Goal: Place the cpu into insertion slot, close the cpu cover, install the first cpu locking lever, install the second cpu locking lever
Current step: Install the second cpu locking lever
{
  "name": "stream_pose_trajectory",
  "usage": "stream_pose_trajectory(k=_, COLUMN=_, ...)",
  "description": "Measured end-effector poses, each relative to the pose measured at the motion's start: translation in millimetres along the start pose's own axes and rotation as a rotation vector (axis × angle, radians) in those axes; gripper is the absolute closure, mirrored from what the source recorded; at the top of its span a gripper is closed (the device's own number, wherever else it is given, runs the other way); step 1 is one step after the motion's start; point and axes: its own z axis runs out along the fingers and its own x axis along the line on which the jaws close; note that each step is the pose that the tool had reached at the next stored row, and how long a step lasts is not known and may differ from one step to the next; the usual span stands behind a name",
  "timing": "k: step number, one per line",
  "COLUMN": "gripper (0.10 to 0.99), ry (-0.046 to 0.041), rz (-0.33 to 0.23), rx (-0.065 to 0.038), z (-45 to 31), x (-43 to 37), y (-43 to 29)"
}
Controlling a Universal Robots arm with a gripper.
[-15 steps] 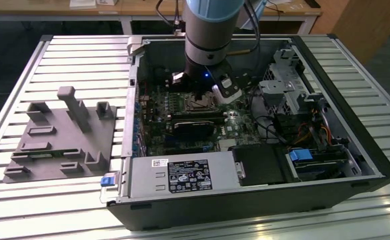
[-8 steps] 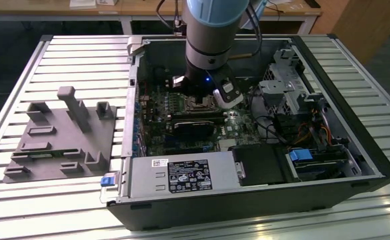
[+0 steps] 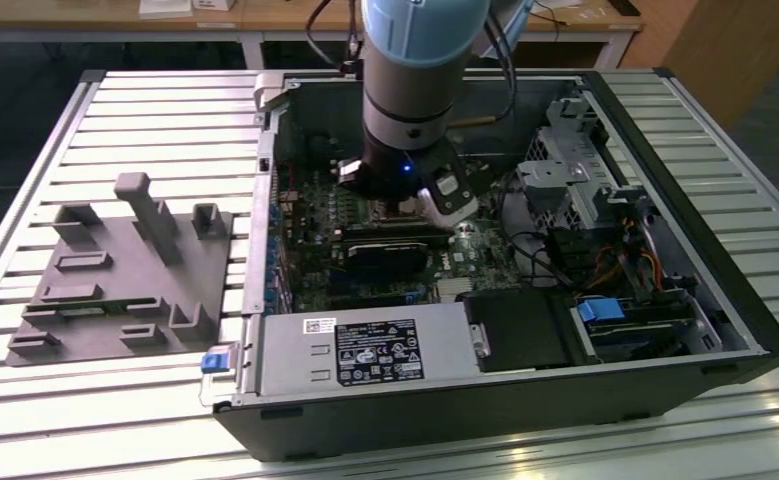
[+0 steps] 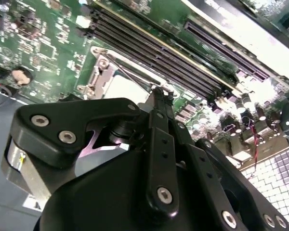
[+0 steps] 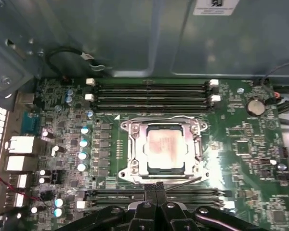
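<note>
- The cpu (image 5: 164, 147) sits flat in the insertion slot (image 5: 149, 169) on the green motherboard (image 5: 245, 159), seen in the first wrist view.
- The cpu cover (image 5: 165, 126) lies closed, framing the chip.
- A thin locking lever (image 5: 183, 184) runs along the socket edge nearest the tool.
- The tool (image 5: 156, 186) hangs just beside that edge, fingertips pressed together, pinching nothing visible.
- In the exterior view the arm (image 3: 423, 60) reaches down into the open computer case (image 3: 496, 400) on the slatted worktop (image 3: 162, 110).
- A grey fixture (image 3: 122, 270) stands at the exterior view's left.
</note>
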Motion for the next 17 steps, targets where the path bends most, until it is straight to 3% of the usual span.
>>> stream_pose_trajectory(k=12, gripper=0.98, ry=0.0003, rz=0.0, rx=-0.002, z=17.4, x=9.9, y=-6.0)
stream_pose_trajectory(k=17, gripper=0.98, ry=0.0005, rz=0.001, rx=-0.024, z=19.6, x=11.2, y=-9.4)
